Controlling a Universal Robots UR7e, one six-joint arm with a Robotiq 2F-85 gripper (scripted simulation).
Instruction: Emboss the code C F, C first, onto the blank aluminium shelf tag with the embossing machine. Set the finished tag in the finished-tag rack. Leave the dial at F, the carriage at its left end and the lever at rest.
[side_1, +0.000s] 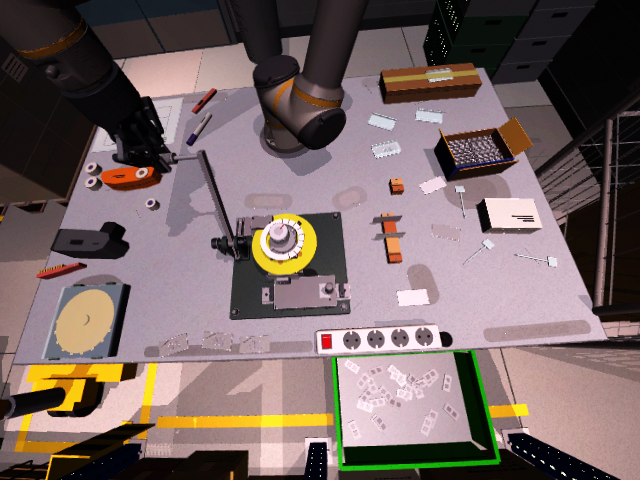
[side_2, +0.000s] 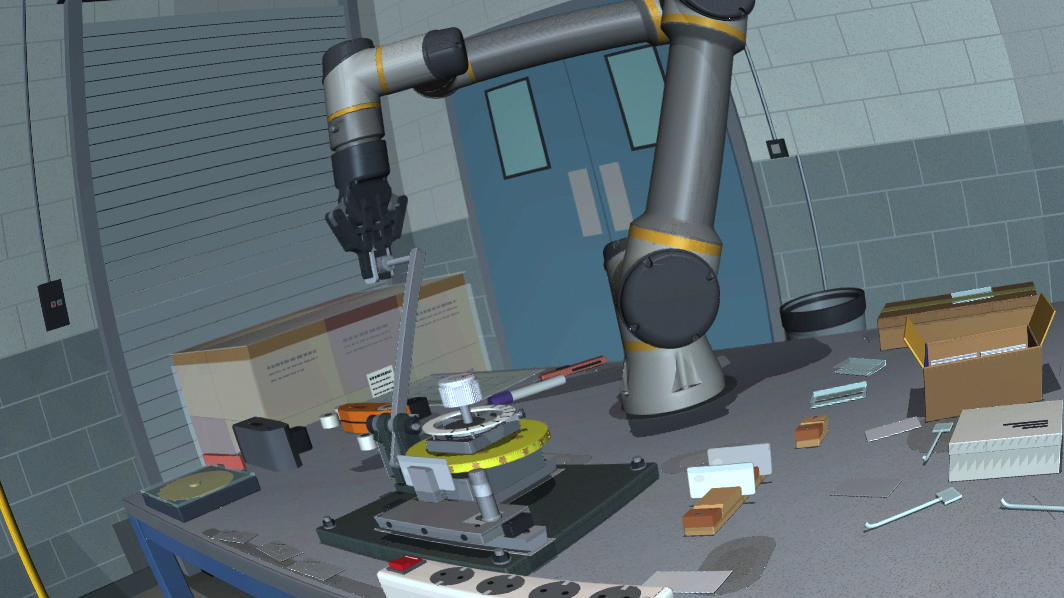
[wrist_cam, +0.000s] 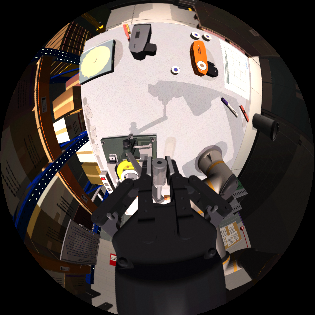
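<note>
The lever handle (wrist_cam: 159, 173), a knurled grey grip at the top of the long lever arm (side_2: 405, 335), is held in my closed gripper (side_2: 378, 269) high above the table's left side. The lever stands close to upright over the embossing machine (side_1: 289, 263). The machine sits on a dark base plate with a yellow dial (side_1: 284, 240) and a white letter ring under a knurled knob (side_2: 461, 389). The carriage (side_1: 305, 293) lies at the front of the base. The orange finished-tag rack (side_1: 391, 237) stands right of the machine with flat tags upright in it (side_2: 720, 477).
An orange tape dispenser (side_1: 129, 176) and small rolls lie under my gripper. A black block (side_1: 90, 240) and a disc tray (side_1: 85, 320) sit at the table's left. A power strip (side_1: 380, 338) lines the front edge. Boxes, plates and loose tags lie on the right.
</note>
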